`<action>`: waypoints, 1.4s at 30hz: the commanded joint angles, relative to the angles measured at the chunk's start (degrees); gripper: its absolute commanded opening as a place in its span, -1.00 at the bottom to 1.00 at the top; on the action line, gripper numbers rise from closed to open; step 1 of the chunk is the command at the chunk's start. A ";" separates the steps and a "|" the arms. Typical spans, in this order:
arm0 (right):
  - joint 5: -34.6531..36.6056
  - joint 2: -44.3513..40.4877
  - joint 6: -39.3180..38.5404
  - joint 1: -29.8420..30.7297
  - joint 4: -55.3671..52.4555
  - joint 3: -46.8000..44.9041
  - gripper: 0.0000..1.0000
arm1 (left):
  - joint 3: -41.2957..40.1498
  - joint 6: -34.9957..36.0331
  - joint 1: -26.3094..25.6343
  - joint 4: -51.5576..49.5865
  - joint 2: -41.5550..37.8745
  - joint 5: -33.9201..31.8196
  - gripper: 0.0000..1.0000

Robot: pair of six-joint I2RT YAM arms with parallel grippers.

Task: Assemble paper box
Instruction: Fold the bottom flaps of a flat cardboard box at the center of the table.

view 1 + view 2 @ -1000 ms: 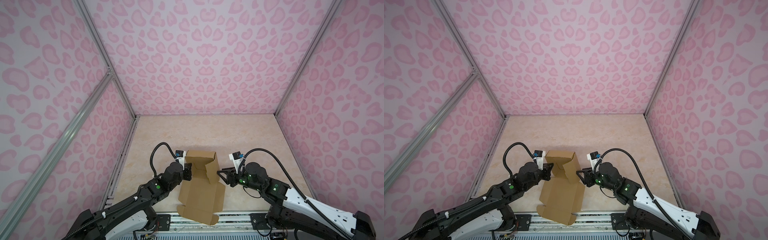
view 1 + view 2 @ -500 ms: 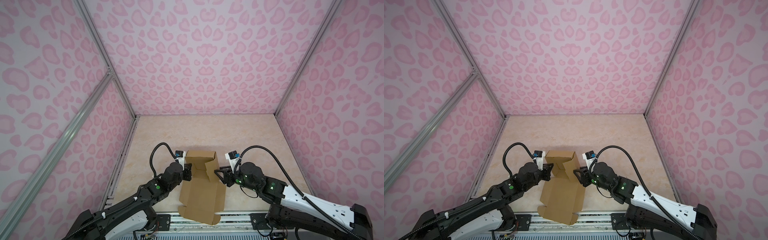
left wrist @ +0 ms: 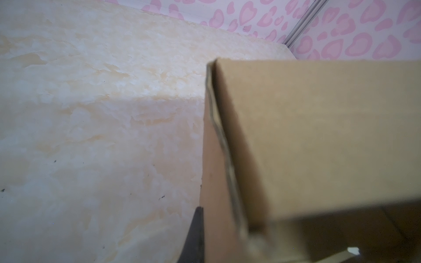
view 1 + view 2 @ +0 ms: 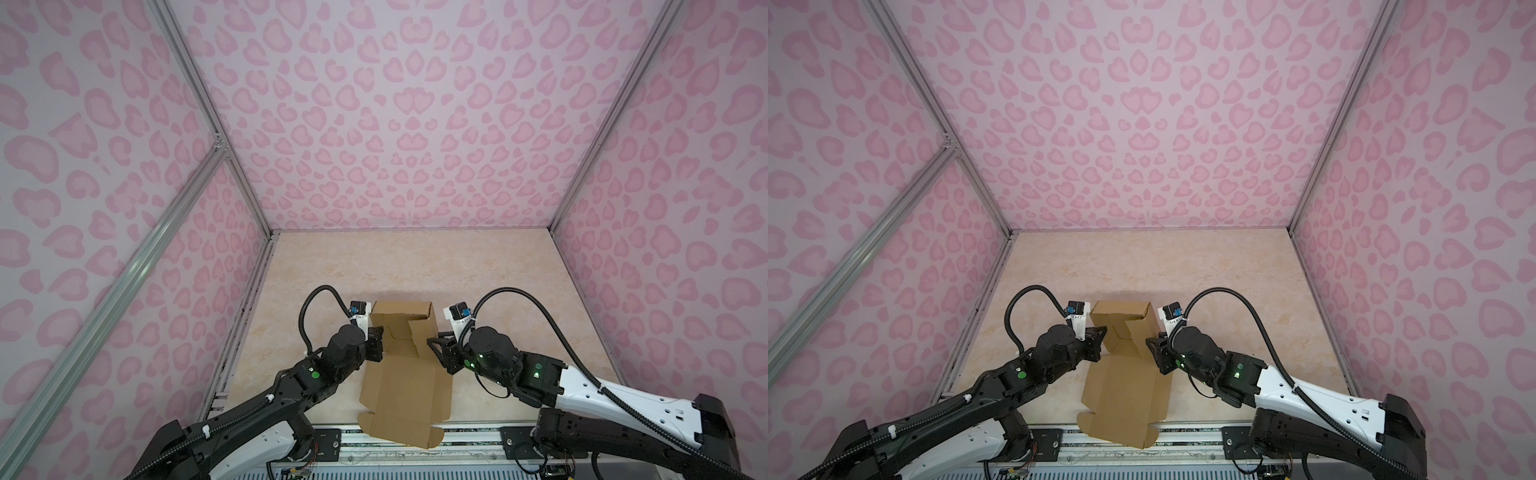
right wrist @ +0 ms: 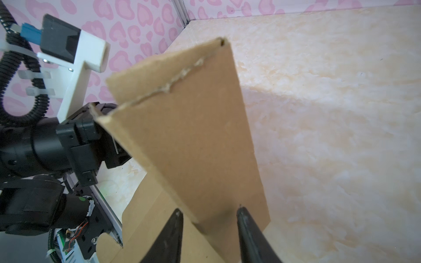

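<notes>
The paper box (image 4: 405, 386) is brown cardboard lying flat near the table's front edge, with its far end folded up into walls in both top views (image 4: 1125, 390). My left gripper (image 4: 376, 345) is shut on the raised left wall. In the left wrist view one dark finger (image 3: 194, 232) presses the wall's outer face (image 3: 319, 136), and the other finger is hidden behind the cardboard. My right gripper (image 4: 436, 353) is at the raised right wall. In the right wrist view it (image 5: 209, 211) stands open, its fingers astride that wall's near edge (image 5: 193, 136).
Pink heart-patterned walls close in the marbled table (image 4: 415, 266) on the left, back and right. A metal rail (image 4: 478, 436) runs along the front edge, and the box's front flap overhangs it. My left arm (image 5: 45, 145) shows beyond the cardboard in the right wrist view.
My right gripper has moved left up to the box's right wall, and its jaws have narrowed. The left arm and its grip have not moved.
</notes>
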 commanded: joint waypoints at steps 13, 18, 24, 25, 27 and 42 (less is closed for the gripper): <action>23.20 10.16 -0.71 8.85 -6.21 7.30 -0.21 | 0.25 -2.09 -0.03 0.47 0.13 1.10 -0.95; 24.36 10.81 -0.69 8.95 -5.81 7.62 -0.33 | 0.41 -2.38 0.03 -0.01 0.17 1.01 -0.95; 25.08 11.65 -1.41 8.95 -5.64 8.30 -0.33 | 0.69 -3.44 -0.06 -0.50 0.57 1.18 -0.95; 25.17 11.85 -1.39 8.92 -5.59 8.28 -0.33 | 0.79 -3.60 -0.06 -0.63 0.70 1.18 -0.96; 25.54 12.12 -1.52 8.89 -5.31 8.31 -0.34 | 1.15 -3.93 -0.20 -0.97 0.88 1.01 -0.96; 27.56 14.89 -1.85 8.25 -6.47 10.84 -0.57 | 4.24 -5.60 -1.73 -4.77 2.46 -1.01 -0.96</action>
